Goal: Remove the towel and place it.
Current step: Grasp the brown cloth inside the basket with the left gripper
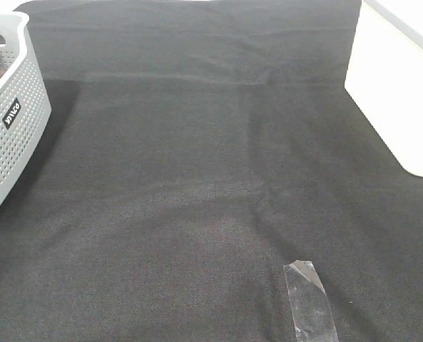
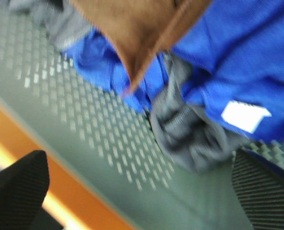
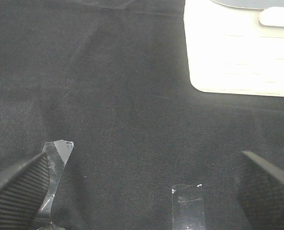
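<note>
Left claw (image 2: pixel 139 160) spread wide and empty just above the laundry in the grey basket (image 1: pixel 18 142), brown towel (image 2: pixel 137 28) lying there over a blue cloth (image 2: pixel 237 57) and a grey cloth (image 2: pixel 189 134), right claw (image 3: pixel 142 158) likewise apart and empty, above the black table cover (image 1: pixel 197 178) near clear tape (image 1: pixel 307 296)

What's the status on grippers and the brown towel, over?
Both grippers open: left gripper over grey perforated basket, right gripper over black table covering. Rust-brown microfibre towel in basket, unheld. Blue cloth, grey cloth crowd it.
</note>
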{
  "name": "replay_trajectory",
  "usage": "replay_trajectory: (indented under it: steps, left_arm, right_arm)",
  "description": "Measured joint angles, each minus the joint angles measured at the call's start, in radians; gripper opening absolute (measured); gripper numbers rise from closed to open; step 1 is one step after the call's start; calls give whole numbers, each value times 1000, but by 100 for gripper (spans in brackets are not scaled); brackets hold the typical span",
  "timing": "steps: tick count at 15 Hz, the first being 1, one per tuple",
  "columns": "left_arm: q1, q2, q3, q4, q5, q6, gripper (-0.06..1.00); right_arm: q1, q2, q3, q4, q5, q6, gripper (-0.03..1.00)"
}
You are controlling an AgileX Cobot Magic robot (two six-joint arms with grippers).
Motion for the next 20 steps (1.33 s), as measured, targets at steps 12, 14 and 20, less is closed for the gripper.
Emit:
replay_trajectory:
  steps: [12, 14, 20]
  left_arm:
    - [-9, 328, -126, 19, -40, 28, 48]
    - [-9, 328, -159, 22, -34, 2, 6]
    - [-9, 328, -173, 22, 16, -47, 0]
  right_arm:
    - [0, 0, 0, 0, 0, 0, 97]
    - [0, 0, 0, 0, 0, 0, 97]
    - [0, 0, 0, 0, 0, 0, 97]
